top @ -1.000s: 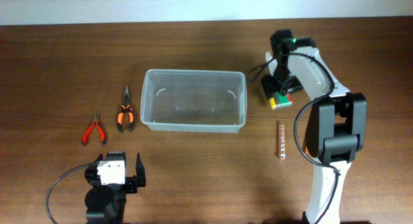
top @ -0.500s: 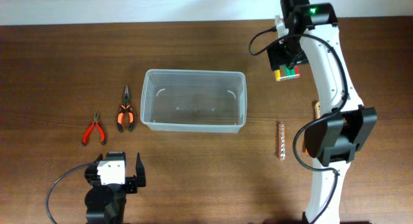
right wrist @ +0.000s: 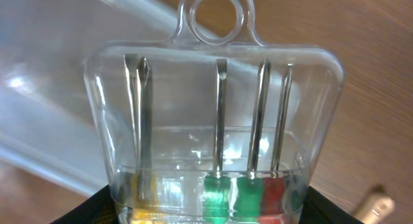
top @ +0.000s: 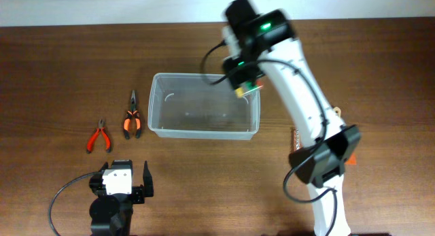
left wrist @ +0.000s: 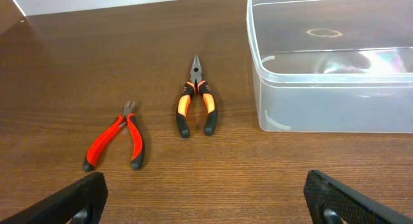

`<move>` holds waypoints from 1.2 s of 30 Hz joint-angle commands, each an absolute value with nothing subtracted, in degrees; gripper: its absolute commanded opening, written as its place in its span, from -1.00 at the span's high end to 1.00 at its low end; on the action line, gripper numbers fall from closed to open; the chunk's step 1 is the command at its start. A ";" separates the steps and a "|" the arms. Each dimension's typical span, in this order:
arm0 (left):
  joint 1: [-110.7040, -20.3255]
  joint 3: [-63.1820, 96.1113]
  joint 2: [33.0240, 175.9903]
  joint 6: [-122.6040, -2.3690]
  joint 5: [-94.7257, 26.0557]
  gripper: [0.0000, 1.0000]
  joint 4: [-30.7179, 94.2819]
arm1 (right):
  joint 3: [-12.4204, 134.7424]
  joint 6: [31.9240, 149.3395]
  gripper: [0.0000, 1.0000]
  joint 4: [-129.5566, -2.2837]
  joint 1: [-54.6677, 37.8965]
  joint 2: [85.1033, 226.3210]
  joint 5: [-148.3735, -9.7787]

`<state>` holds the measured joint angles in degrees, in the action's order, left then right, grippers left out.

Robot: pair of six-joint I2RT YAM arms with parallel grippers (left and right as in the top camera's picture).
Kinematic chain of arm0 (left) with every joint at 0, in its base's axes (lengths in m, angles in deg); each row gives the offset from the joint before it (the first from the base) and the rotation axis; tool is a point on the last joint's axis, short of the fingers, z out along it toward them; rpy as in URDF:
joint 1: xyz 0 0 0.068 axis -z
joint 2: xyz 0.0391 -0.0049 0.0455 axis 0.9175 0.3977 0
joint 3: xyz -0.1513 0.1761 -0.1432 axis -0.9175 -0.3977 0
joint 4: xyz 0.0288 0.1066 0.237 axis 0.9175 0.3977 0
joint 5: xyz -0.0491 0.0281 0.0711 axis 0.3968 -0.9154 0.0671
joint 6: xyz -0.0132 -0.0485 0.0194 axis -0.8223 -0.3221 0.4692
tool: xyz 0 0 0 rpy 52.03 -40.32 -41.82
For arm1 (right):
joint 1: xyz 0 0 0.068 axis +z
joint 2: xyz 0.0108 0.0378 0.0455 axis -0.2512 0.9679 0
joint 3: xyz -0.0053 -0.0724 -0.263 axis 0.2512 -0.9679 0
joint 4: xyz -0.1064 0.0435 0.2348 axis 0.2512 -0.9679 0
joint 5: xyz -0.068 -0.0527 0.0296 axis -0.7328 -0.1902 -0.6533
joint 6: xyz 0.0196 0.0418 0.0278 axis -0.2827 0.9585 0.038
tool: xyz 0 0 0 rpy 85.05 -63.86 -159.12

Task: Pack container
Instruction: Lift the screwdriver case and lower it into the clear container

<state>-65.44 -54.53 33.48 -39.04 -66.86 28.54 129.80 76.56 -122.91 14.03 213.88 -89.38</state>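
A clear plastic container (top: 204, 107) stands open in the middle of the table; it also shows in the left wrist view (left wrist: 329, 62). My right gripper (top: 246, 81) is shut on a clear case of small screwdrivers (right wrist: 216, 133) with yellow, green and red handles, and holds it above the container's right end. My left gripper (top: 122, 181) is open and empty, low at the table's front left, its fingertips at the bottom of the left wrist view (left wrist: 206, 201).
Orange-and-black long-nose pliers (top: 132, 119) and small red pliers (top: 99, 136) lie left of the container, also in the left wrist view (left wrist: 195, 104) (left wrist: 117, 143). A strip of bits (top: 296, 135) lies right of the container, mostly hidden by the right arm.
My right arm has carried the screwdriver case from the table's far right leftward to above the container's right end. The left arm has not moved.
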 commanded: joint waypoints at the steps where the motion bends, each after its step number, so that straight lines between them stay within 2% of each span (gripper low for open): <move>1: -65.18 -54.92 33.16 -37.93 -67.30 -0.99 28.43 | 130.81 79.35 -0.29 -122.28 18.20 212.05 -89.23; 9: -65.18 -54.92 33.16 -37.93 -67.30 -0.99 28.43 | 124.84 80.07 -0.29 -118.58 23.76 212.81 -89.27; 21: -65.18 -54.92 33.16 -37.91 -67.30 -0.99 28.43 | 99.47 80.84 -0.29 -103.44 23.58 212.92 -89.25; 29: -65.18 -54.92 33.16 -37.93 -67.30 -0.99 28.43 | 90.04 86.46 -0.30 -97.16 23.12 212.92 -89.27; 36: -65.18 -54.92 33.16 -37.93 -67.30 -0.99 28.43 | 89.52 87.03 -0.83 -96.31 20.35 212.92 -89.27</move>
<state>-65.44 -54.53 33.48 -39.02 -66.86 28.54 89.65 85.65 -96.29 22.42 213.80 -89.01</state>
